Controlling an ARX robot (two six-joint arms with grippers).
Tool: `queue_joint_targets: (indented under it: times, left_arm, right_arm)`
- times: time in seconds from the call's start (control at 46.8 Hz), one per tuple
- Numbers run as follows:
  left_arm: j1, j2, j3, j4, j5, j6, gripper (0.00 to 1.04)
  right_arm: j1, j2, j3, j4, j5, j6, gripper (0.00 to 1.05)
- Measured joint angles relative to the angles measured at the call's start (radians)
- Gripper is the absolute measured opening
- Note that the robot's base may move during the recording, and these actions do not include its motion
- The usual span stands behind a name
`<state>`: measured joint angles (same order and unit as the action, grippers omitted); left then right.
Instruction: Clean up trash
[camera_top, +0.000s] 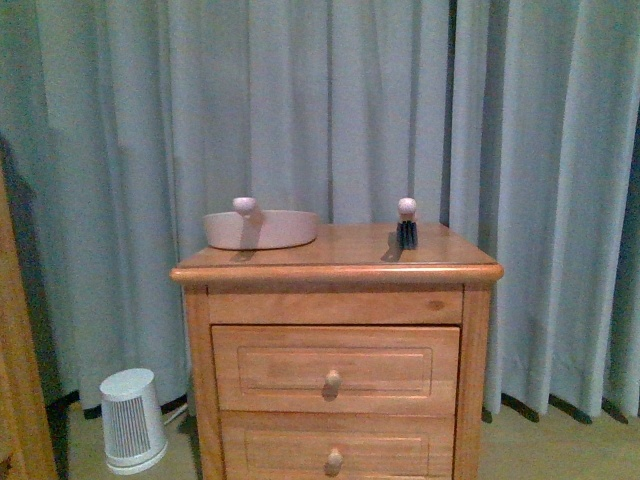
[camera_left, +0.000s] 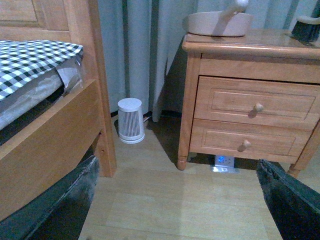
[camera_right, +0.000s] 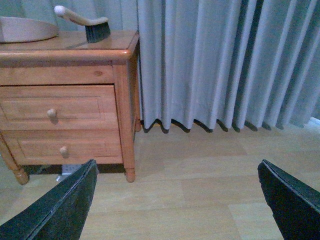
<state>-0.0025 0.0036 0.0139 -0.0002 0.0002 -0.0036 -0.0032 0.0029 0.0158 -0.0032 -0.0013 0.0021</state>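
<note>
Front camera faces the nightstand (camera_top: 335, 300) closely from 6 o'clock; wrist cameras, low, share it from 7 and 5.

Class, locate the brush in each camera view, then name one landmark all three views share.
Front view: brush on the nightstand top, right of the dustpan.
Left wrist view: bristle end only, beyond the dustpan, cut by the frame.
Right wrist view: on the nightstand top, nearest the curtain.
Shared landmark: the two-drawer nightstand.

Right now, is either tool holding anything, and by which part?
Nothing held. The left tool and right tool are both open and empty; the dustpan and brush sit on the nightstand.
</note>
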Motion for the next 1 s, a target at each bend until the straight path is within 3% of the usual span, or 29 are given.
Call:
queue_joint_targets:
  times: [1.003]
  left_arm:
    - [0.000, 0.000, 0.000, 0.000, 0.000, 0.000, 0.97]
  right_arm:
    - [0.000, 0.000, 0.000, 0.000, -0.002, 0.000, 0.97]
